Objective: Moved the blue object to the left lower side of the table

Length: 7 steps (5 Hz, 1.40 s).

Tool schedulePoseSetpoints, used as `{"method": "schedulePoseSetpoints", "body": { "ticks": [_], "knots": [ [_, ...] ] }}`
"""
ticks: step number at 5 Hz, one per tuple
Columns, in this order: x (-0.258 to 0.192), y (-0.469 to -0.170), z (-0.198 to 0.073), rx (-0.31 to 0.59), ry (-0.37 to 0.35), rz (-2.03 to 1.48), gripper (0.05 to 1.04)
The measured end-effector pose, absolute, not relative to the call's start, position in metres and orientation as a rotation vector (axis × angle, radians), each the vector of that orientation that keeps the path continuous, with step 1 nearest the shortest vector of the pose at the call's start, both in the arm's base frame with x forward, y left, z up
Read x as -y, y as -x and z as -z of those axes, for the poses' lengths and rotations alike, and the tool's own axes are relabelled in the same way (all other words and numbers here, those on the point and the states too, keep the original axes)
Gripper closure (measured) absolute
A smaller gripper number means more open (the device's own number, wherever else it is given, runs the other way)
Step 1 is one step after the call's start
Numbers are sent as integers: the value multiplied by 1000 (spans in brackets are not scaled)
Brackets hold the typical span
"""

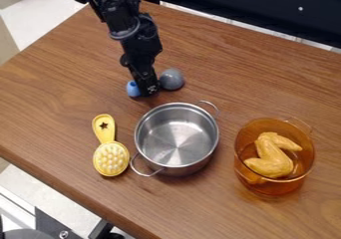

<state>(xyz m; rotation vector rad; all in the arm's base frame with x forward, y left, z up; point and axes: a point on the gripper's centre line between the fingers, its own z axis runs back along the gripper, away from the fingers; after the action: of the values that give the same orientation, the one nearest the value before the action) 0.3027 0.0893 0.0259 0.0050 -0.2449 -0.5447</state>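
And here's the gripper (pixel 149 89), down at the table (pixel 53 118) above the steel pot (pixel 176 141) in the view, a touch to its left. Your blue object (pixel 133 88) sits up and left of the pot, right against the gripper's left side. Spread, pressed together or pinching? You can't tell from here, so confirm the hold before you lift. Watch the grey object (pixel 172 78), up above the pot and hard by on the gripper's other side; whether it joins the blue one behind the gripper is hidden. If it's separate, keep it out of your grip. Then it's a gentle lift, swinging wide left of the pot, clear of the yellow brush (pixel 110 158) beside it. Lower softly, well left of the pot, and let go only once it's settled.
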Motion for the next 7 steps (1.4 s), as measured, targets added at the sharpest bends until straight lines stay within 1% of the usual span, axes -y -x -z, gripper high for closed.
{"method": "schedulePoseSetpoints", "body": {
  "ticks": [1, 2, 4, 5, 6, 7],
  "knots": [
    [-96, -293, -34, 262, -4, 427, 778],
    [-107, -281, -34, 232, 3, 328, 778],
    [-127, -261, -26, 192, -11, 220, 778],
    [-139, -250, -26, 226, -26, 212, 778],
    [-151, -242, -27, 240, -10, 211, 778],
    [-161, -237, -26, 265, -17, 190, 778]
  ]
}}
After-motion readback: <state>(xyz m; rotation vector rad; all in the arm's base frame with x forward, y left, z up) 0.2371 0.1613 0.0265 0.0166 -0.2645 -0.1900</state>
